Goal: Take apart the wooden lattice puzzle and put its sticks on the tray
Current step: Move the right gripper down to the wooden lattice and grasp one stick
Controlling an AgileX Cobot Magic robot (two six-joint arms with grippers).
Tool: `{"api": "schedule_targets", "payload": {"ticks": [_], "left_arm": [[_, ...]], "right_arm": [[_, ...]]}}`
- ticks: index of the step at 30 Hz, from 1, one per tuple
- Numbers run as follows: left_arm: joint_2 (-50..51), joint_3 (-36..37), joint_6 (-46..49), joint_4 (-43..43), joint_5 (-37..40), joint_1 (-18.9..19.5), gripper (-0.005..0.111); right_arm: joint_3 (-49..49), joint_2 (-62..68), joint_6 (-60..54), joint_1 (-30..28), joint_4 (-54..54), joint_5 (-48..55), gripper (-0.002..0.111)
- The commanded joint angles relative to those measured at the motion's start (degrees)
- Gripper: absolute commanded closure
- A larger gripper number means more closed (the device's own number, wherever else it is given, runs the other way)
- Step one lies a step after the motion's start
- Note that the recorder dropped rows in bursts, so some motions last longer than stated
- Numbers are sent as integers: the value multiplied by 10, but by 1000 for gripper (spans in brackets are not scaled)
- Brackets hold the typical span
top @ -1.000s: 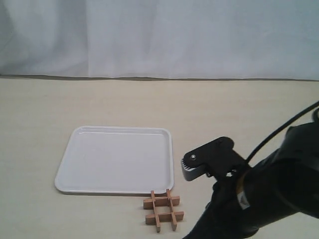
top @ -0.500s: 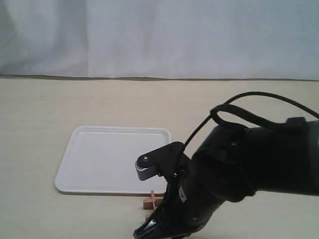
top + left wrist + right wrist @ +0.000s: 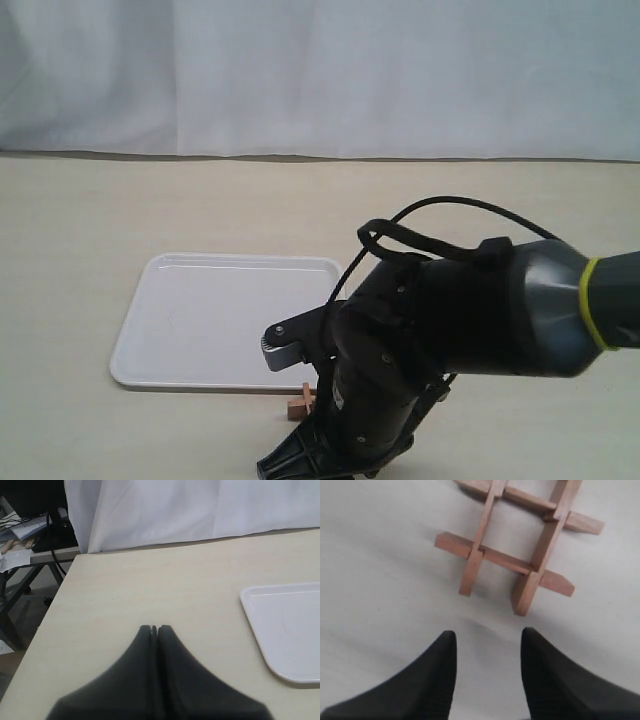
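The wooden lattice puzzle (image 3: 547, 535) lies flat on the table, its four sticks interlocked in a hash shape. My right gripper (image 3: 488, 632) hovers just short of it, open, with nothing between the fingers. In the exterior view my right arm (image 3: 440, 340) covers the puzzle; only one stick end (image 3: 297, 406) shows below the tray's near right corner. The white tray (image 3: 200, 320) lies empty to the left of the arm. My left gripper (image 3: 154, 628) is shut on nothing above bare table, with a corner of the tray (image 3: 285, 625) beside it. The exterior view does not show the left gripper.
A white curtain (image 3: 320, 70) hangs behind the table. The left wrist view shows the table's side edge (image 3: 52, 615) and, beyond it, a cluttered desk with cables (image 3: 35, 530). A black cable (image 3: 440, 215) loops over my right arm.
My right arm has swung left and down from the lower right, and now stands over the puzzle, hiding most of it in the exterior view. The tray and puzzle have not moved.
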Motion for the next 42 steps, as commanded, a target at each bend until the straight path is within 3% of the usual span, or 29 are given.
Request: {"api": "schedule_targets", "payload": {"ticks": [1,16,35,38,42], "left_arm": [[-1,1,-5,-2,-2,0,107],[-1,1,-4,-2,-2,0,107],[-1,1,-4,-2,-5,0,107],[-1,1,-4,-2,-5,0,107],[-1,1,-4,-2,-5,0,107]], "right_arm": [[0,9,41,1,-39,-19,68],[22,25,97,1,-86,-23,68],[21,33,110,1,-66,-77,68],[21,35,110,1,-66,-78,73],[21,35,110,1,-69,-78,96]]}}
